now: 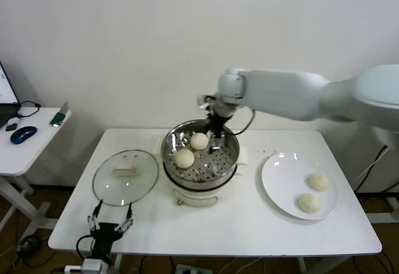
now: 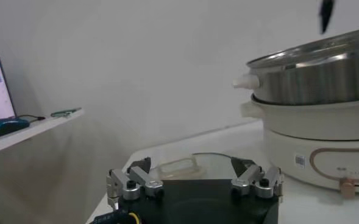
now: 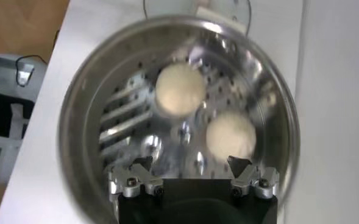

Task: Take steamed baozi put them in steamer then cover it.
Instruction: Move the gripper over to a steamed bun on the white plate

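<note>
Head view shows you 2 baozi (image 1: 191, 150) in the steamer (image 1: 201, 173) mid-bench, right hand (image 1: 216, 138) spread over its far rim; left hand (image 1: 110, 227) spread at the near-left edge, beside the cover (image 1: 126, 175)

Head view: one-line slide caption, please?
Open right gripper over shiny steel steamer holding two cream-white baozi; two more on flat white plate.
</note>
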